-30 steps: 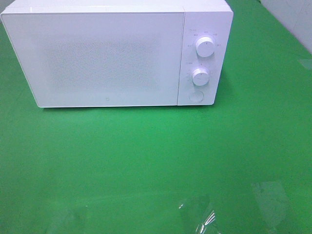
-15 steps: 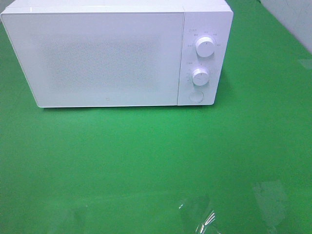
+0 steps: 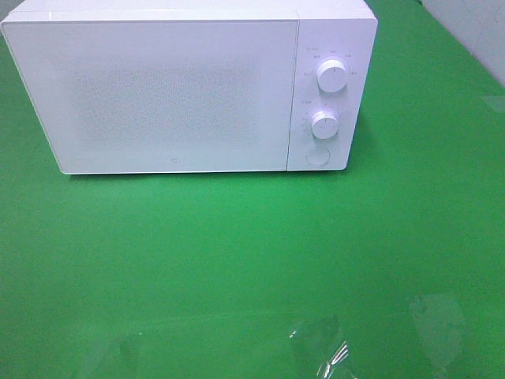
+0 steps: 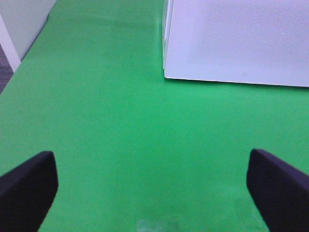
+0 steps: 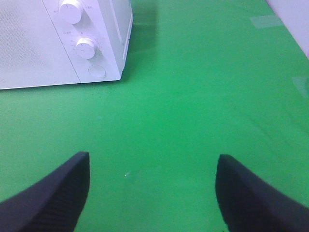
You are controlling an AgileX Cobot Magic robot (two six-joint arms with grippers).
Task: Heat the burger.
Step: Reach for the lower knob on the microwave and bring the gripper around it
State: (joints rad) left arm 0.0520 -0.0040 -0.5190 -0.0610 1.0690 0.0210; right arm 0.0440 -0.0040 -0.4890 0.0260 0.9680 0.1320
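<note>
Left wrist view showed the left gripper's two dark padded fingers spread wide with nothing between them, only the bare green table cover below. The right gripper looked much the same from its own wrist camera: its ribbed black fingers stood well apart and held nothing, high over the same green surface.

Beyond the left gripper sat the near corner of the white box-shaped microwave oven. Beyond the right gripper was the oven's control end. From the high camera neither arm was in sight. The microwave stood at the back of the table with its white dotted door closed flush. Beside the door were the upper round white dial, the lower round white dial and the round white push button under them.

I could not find the burger in any of the three views. It was not on the visible table and not in either gripper, and whether it lay behind that closed door I could not tell.

Nothing had shifted over the last second: door, dials and table looked identical, and both pairs of fingers had stayed as they were. To my eye this was a standstill. With the door closed and both grippers idle, either the work had not started or it was already done.
</note>
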